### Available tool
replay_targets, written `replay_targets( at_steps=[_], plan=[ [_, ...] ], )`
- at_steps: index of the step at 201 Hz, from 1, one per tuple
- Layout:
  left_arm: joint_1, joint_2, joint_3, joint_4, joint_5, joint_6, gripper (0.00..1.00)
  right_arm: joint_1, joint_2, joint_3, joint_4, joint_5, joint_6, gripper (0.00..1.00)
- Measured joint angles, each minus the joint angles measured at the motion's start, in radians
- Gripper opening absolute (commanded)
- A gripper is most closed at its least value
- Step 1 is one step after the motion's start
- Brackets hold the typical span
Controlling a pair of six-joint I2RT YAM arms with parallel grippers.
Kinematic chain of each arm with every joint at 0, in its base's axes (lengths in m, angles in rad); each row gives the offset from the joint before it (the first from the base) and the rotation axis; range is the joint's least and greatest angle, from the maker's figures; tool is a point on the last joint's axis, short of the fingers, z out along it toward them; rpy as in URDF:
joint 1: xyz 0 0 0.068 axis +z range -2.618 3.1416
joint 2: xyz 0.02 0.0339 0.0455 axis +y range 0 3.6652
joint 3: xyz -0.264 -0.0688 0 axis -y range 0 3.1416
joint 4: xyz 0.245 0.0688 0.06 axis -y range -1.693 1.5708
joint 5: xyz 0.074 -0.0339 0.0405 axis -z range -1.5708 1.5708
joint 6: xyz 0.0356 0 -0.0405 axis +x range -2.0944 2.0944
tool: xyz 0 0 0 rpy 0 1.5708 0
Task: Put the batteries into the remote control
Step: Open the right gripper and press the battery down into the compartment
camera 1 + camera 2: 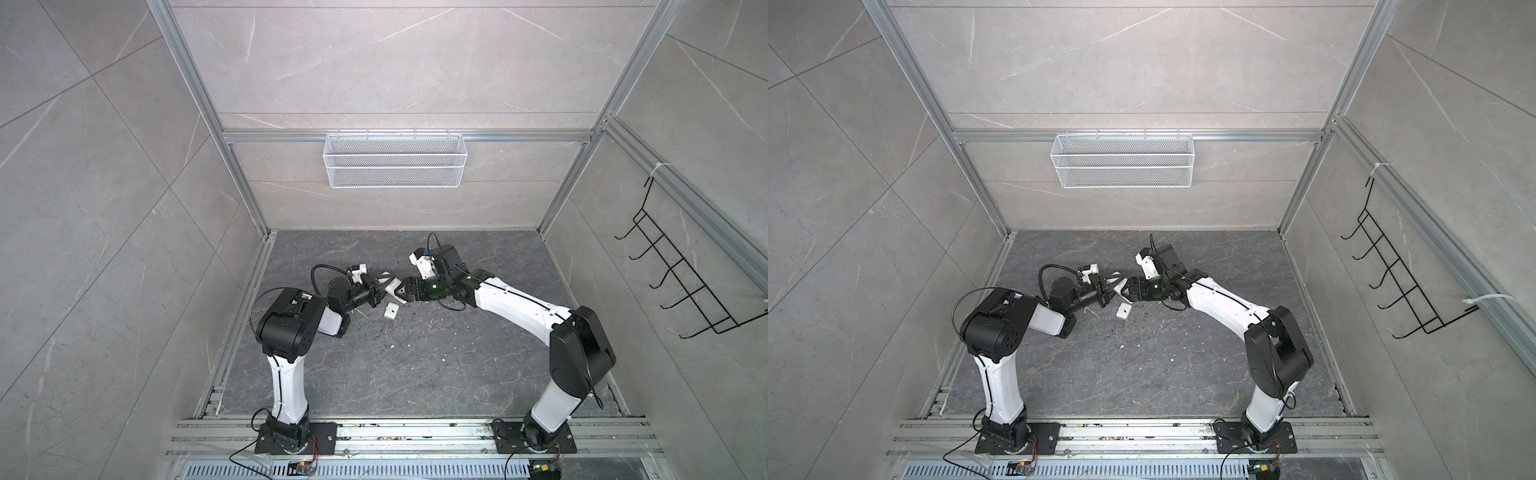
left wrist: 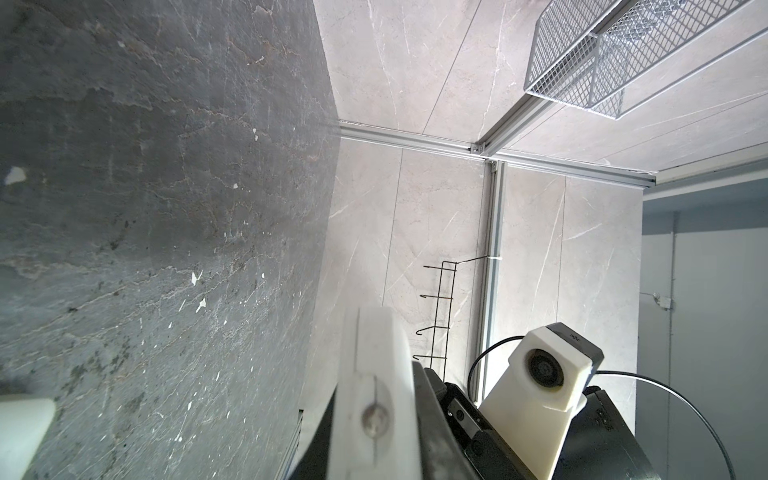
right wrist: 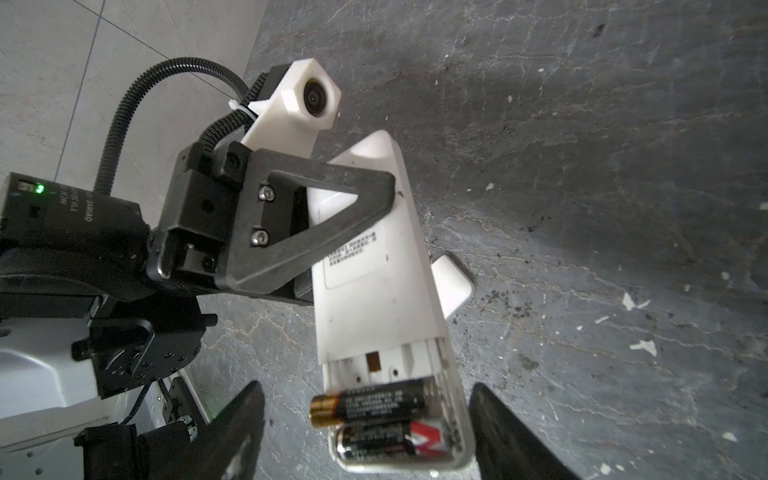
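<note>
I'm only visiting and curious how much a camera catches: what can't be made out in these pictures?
- Batteries: too small in both top views.
- Remote control: buttons face away in the right wrist view; left gripper covers part of its back.
- Left wrist view: just a blurred white shape, cut by the frame edge.
- Right gripper: fingers cut by the right wrist view's frame edge.

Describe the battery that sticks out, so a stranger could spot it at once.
Over the middle of the dark floor, the left tool holds a white remote with an open bay at one end. Two batteries lie in that bay; this battery is the one whose copper end juts past the remote's edge, while its neighbour, marked red, sits inside.
</note>
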Motion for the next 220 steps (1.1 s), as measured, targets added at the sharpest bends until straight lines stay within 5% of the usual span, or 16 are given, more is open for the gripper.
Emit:
replay_targets(
  at_steps=[220],
  plan=[
    [-0.001, -0.006, 0.0, 0.003, 0.001, -0.029, 0.0, 0.001, 0.01, 0.002, 0.007, 0.011, -0.002, 0.59]
  ],
)
